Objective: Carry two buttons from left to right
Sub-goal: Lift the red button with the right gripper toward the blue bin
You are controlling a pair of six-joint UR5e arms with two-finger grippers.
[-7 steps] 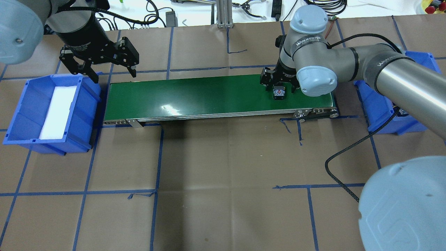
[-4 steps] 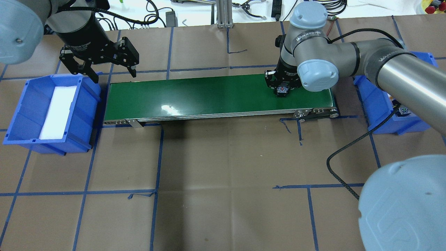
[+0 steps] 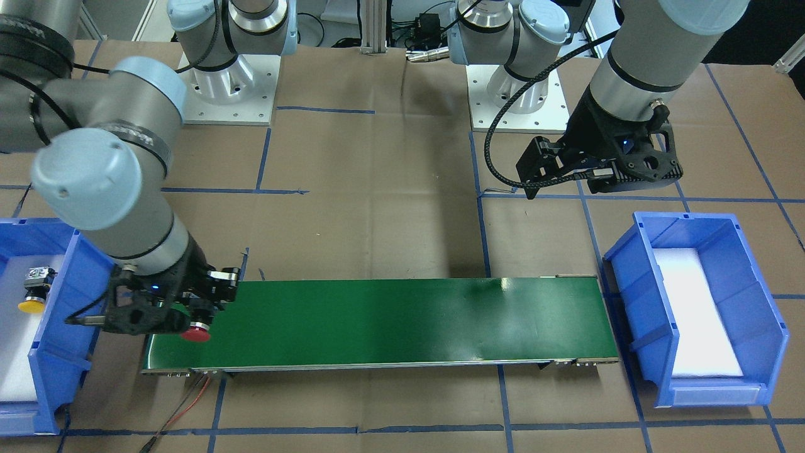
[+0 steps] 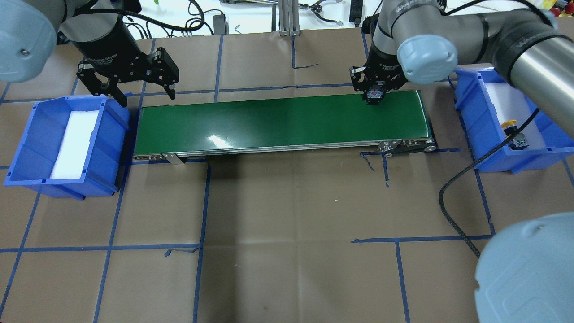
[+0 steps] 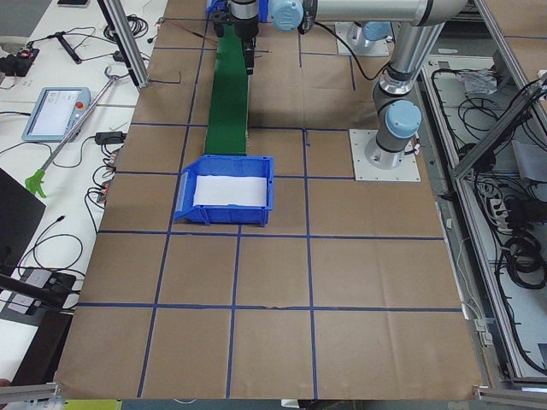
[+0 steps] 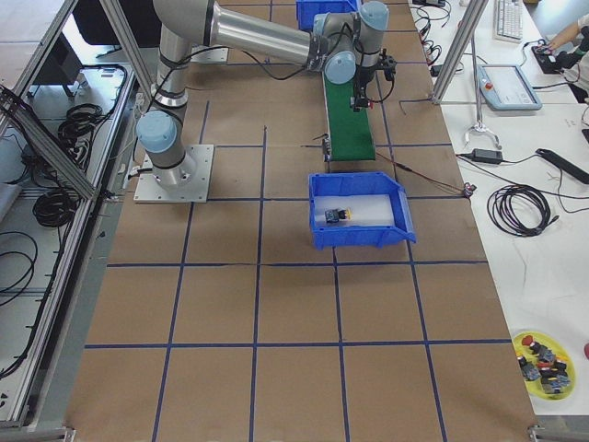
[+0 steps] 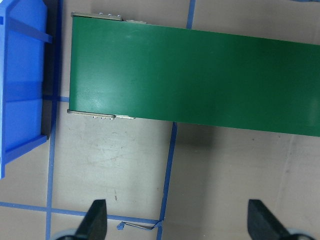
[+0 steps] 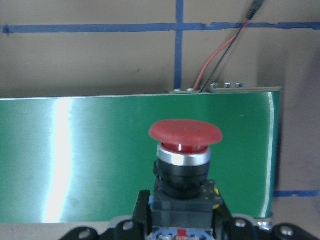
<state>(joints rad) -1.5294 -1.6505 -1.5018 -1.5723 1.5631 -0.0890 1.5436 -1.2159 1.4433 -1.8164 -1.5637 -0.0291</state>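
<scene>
Front-facing view: the yellow button [image 3: 31, 296] already lies in the right bin [image 3: 69, 327], so we judge the task half done. The right pincer [image 3: 188, 318] is clamped on the red button [image 3: 195, 334], over the conveyor belt [image 3: 390, 321] at its end.

Overhead: the left pincer [image 4: 147, 96] hangs with its fingers apart beside the left bin [image 4: 27, 148], which holds no button.

Right wrist view: the red button's long axis runs out from the jaws, cap leading.

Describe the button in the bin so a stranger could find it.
Follow the green conveyor belt to the blue bin at the robot's right. The yellow button lies on its white padding, unlike the red button in the right claw.
</scene>
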